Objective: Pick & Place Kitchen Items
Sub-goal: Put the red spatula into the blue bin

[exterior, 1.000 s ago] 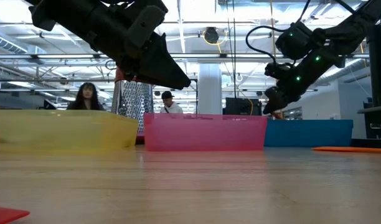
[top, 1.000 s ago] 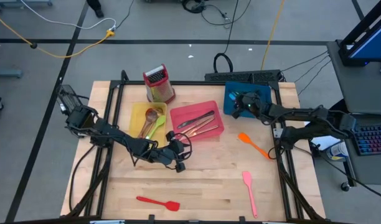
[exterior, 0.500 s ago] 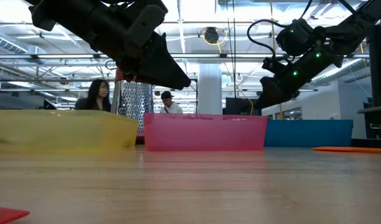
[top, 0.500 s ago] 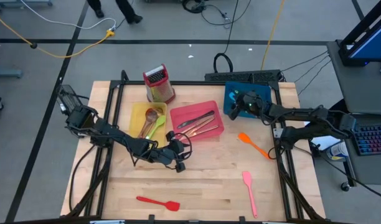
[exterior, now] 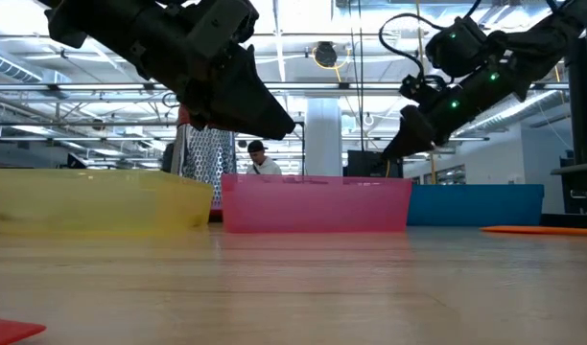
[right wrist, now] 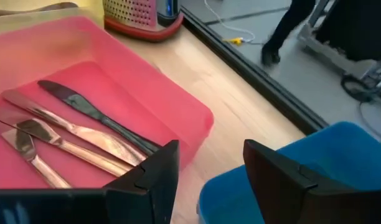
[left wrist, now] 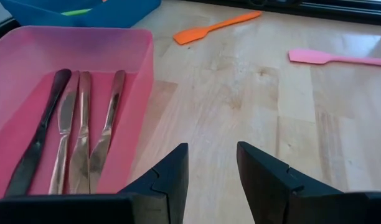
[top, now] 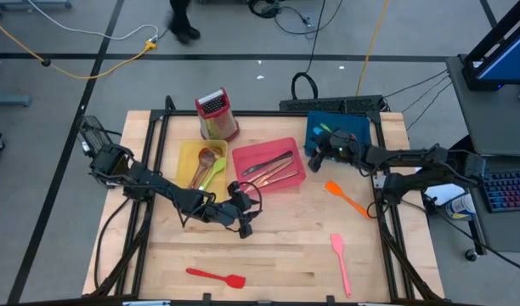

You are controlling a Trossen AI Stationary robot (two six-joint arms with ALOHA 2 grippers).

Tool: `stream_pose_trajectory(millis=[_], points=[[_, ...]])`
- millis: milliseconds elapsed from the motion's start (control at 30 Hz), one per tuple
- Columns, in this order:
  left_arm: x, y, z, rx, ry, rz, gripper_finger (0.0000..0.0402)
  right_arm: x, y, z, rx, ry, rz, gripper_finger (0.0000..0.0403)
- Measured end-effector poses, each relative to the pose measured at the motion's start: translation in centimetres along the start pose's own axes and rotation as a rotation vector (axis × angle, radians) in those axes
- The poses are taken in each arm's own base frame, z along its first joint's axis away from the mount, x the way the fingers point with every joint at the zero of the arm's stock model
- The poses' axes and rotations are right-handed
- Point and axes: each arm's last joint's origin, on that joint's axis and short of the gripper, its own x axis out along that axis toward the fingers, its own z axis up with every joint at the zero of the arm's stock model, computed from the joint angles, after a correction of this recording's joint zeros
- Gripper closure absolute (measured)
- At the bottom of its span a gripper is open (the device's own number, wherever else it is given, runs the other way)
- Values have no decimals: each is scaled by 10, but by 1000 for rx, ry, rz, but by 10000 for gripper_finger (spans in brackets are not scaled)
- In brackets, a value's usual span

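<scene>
Wood-slat surface (top: pixel 277 246) on a black frame, grey shop floor and cables around it; a person's legs cross the top of the high view.

Left to right:
- Left gripper (top: pixel 243 223) hangs low over bare wood at frame centre, just below the pink tray's lower-left corner. Fingers (left wrist: pixel 172 177) spread with nothing between them. Looks parked between picks, not reaching.
- Red spatula (top: pixel 216 275) lies flat at lower centre-left, unsorted.
- Yellow tray (top: pixel 185 153) left of centre holds a green utensil (top: pixel 213 172) and wooden/copper-coloured spoons. Red-topped grater (top: pixel 216 115) stands upright behind it.
- Pink tray (top: pixel 296 150) at centre holds the metal cutlery (left wrist: pixel 78 134), lying roughly parallel. So the sort looks to go by type per tray.
- Blue tray (top: pixel 358 129) upper right; something green shows inside it in the left wrist view.
- Right gripper (top: pixel 318 158) sits raised over the gap between the pink and blue trays. Fingers (right wrist: pixel 277 174) apart, empty. Probably clear of the blue tray so it can swing to the next item.
- Orange spatula (top: pixel 345 198) right of centre, pink spatula (top: pixel 340 262) lower right, both loose on the wood and nearest the right arm.

Three loose items left; task is well along.
</scene>
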Motion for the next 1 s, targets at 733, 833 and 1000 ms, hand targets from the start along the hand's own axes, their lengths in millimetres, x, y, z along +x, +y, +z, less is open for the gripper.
stream_pose_trajectory(millis=[733, 833, 1000], points=[[-18, -32, -20, 123, 175, -359, 261, -47, 84, 4, -73, -112, 331, 232], [-25, -40, -30, 117, 276, -438, 261, -52, 90, 2, -89, -116, 352, 232], [-40, -48, -50, 45, 503, -493, 261, -57, 96, 0, -102, -127, 326, 232]])
